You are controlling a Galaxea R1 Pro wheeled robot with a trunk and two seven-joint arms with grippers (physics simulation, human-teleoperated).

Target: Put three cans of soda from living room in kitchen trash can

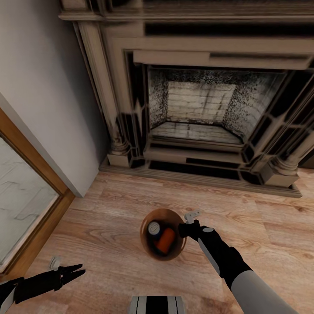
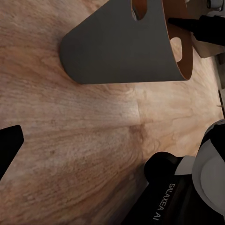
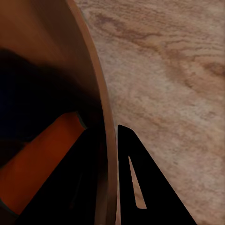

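Note:
The tash can (image 1: 144, 239), dark grey outside (image 2: 122, 47) and orange-brown inside, is over the wood floor in front of the fireplace. My right gripper (image 1: 183, 229) is shut on its rim, one finger inside the wall and one outside (image 3: 107, 131). Inside the bin lie a dark blue can of soda with a silvery top (image 1: 153, 227) and an orange one (image 1: 166, 240), the orange one also close by my right fingers (image 3: 42, 154). My left gripper (image 1: 74, 271) hangs low over the floor to the left of the bin, open with nothing in it. The kitchen is out of view.
An ornate fireplace (image 1: 196, 109) fills the wall ahead, its stone base (image 1: 200, 176) close behind the bin. A grey wall corner (image 1: 74, 187) and a wood-framed glass panel (image 1: 26, 196) stand at the left. My own base (image 1: 157, 304) shows at the near edge.

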